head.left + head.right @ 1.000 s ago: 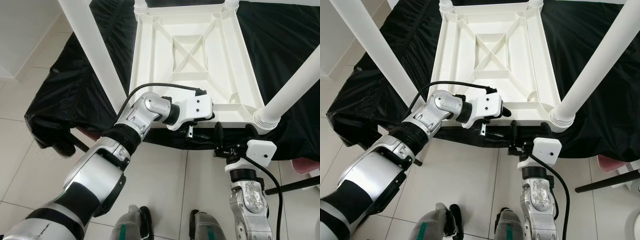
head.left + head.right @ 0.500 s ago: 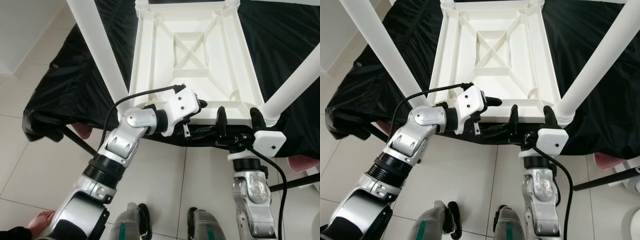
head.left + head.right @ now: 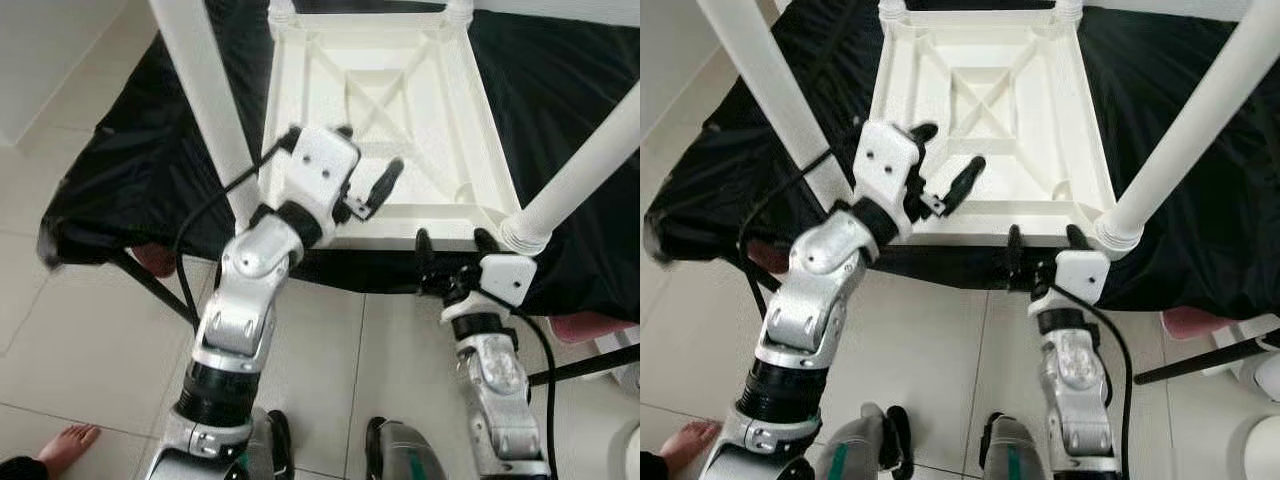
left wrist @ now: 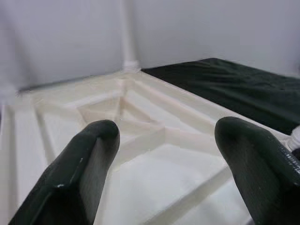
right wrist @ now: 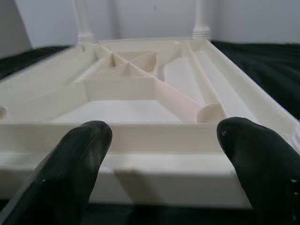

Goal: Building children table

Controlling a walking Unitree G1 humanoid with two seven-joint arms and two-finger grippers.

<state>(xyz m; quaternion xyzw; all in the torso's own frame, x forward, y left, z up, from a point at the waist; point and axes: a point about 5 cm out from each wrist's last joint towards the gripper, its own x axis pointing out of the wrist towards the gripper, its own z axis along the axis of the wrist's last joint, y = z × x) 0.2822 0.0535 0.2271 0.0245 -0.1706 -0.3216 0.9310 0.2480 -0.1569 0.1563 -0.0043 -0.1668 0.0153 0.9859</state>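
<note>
A white plastic children's table lies upside down on a black cloth. White legs stand at its corners: the near-left leg and the near-right leg rise towards me, and two more stand at the far corners. My left gripper hovers open above the near-left part of the ribbed underside, holding nothing. My right gripper is open just in front of the table's near rim, close to the near-right leg's socket, with nothing between its fingers.
The black cloth drapes over the support and hangs down at its left side. Light tiled floor lies below. A person's bare foot is at the bottom left. A pink item and a black rod are at the right.
My left arm has risen from the table's near rim to above the underside, its gripper still open. The right gripper stays by the near rim. The camera has shifted a little.
</note>
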